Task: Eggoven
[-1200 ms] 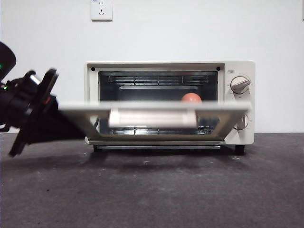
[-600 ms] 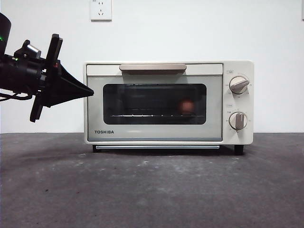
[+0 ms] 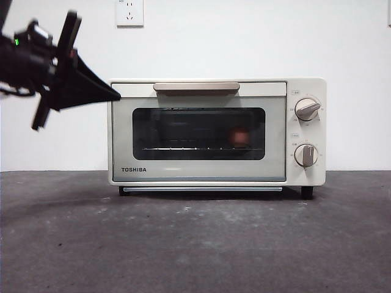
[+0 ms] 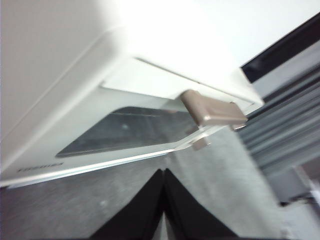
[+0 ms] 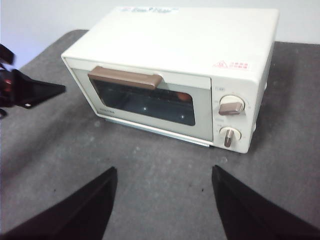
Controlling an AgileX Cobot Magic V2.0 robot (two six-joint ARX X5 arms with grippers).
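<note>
Dark tabletop (image 3: 195, 244) bears the shut Toshiba toaster oven (image 3: 217, 131), egg (image 3: 241, 137) inside; left gripper (image 3: 113, 94), jaws closed and empty, upper left; right gripper (image 5: 164, 186) partly open.

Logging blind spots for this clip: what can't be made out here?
- Egg: front view, a dim blur behind the oven's dark glass; its resting surface unclear.
- Dial markings: too small.
- Left wrist view: motion-blurred, dials only partly in view.
- Right tool: all but the fingers cut off by the picture's edge.

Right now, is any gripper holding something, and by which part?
Nothing is held. The left gripper is shut on nothing beside the oven; the right gripper is open and empty.
</note>
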